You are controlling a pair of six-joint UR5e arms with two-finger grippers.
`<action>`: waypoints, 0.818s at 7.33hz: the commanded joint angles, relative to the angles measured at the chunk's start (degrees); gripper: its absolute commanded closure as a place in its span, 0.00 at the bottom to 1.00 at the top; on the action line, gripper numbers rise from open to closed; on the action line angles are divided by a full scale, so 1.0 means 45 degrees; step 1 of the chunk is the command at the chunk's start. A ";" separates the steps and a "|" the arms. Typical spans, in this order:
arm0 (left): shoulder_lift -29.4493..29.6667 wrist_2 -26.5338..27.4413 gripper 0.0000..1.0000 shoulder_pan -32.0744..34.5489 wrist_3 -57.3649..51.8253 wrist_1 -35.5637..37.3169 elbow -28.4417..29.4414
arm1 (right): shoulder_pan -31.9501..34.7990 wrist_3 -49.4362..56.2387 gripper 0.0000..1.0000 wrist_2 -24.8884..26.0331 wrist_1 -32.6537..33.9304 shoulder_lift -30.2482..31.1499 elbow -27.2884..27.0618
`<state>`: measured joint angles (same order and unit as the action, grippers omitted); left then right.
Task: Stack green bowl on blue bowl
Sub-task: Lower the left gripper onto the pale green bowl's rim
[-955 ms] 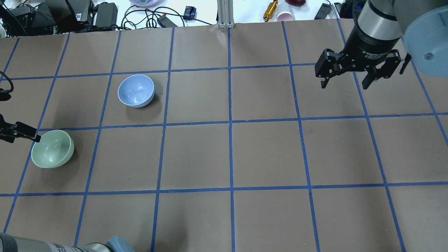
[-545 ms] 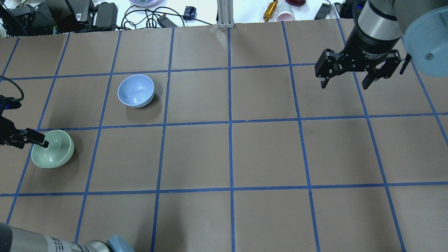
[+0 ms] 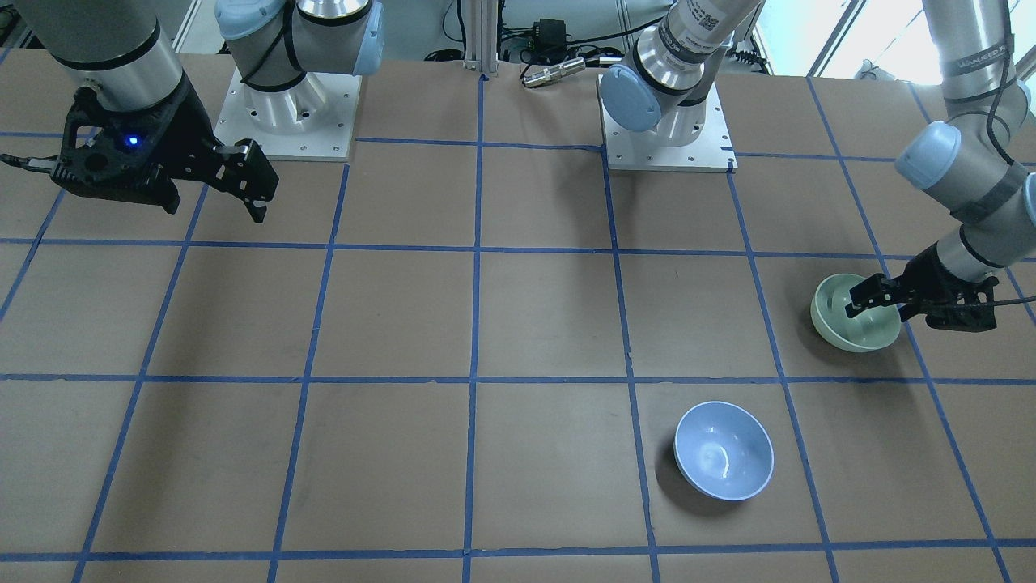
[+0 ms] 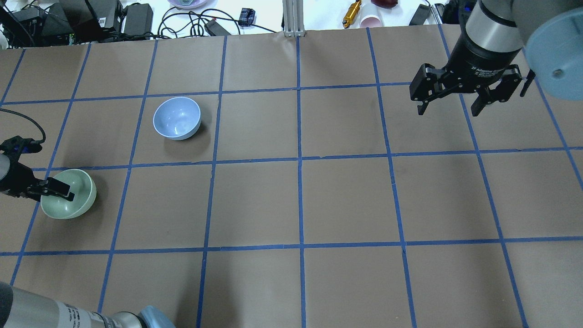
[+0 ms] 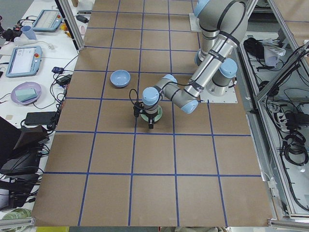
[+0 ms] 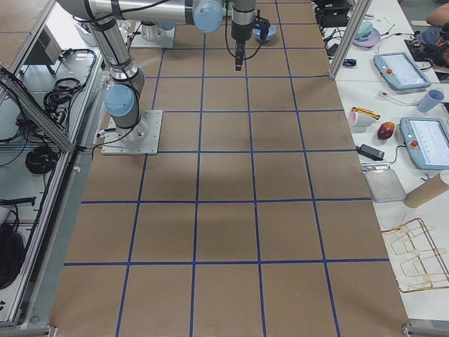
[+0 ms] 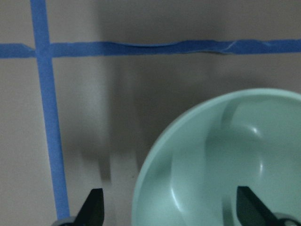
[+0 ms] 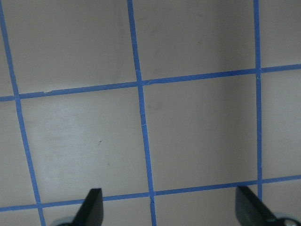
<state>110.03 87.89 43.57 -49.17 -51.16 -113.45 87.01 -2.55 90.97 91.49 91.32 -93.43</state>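
While the left gripper [image 7: 171, 208] is straddling the rim of the green bowl [image 4: 78, 203], you are watching what I judge to be the grasp step, with nothing lifted yet. Its jaws are standing wide apart: in the left wrist view one fingertip is hanging inside the bowl and the other outside, over the brown paper, and neither is visibly pressing on the wall.

The next move is calling for the jaws to be closing on that thin wall. After that comes a lift and a carry to the right and farther from the robot, ending over the blue bowl [image 4: 177, 118].

The green bowl is sitting upright at the far left edge of the table [image 4: 346, 200], just nearer than a blue tape line. It is looking pale mint, smooth and glossy, with soft highlights inside and no markings. The blue bowl is sitting upright too, well apart from it, empty, with a paler rim.

The right gripper [image 4: 450, 109] is hovering over the far right of the table, jaws wide and holding nothing.
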 commanded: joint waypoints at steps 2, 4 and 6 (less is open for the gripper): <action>0.0235 -0.0001 0.01 -0.0014 -0.0148 0.0138 0.0016 | 0.0000 0.0000 0.00 0.0000 0.0000 0.0000 0.0000; 0.0256 -0.0001 0.08 -0.0033 -0.0225 0.0138 0.0017 | 0.0000 0.0000 0.00 0.0000 0.0000 0.0000 0.0000; 0.0314 -0.0118 0.36 -0.0539 -0.0964 0.0099 -0.0022 | 0.0000 0.0000 0.00 0.0000 0.0000 0.0000 0.0000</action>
<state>111.31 87.66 42.34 -51.62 -50.65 -113.49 87.01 -2.55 90.97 91.49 91.32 -93.43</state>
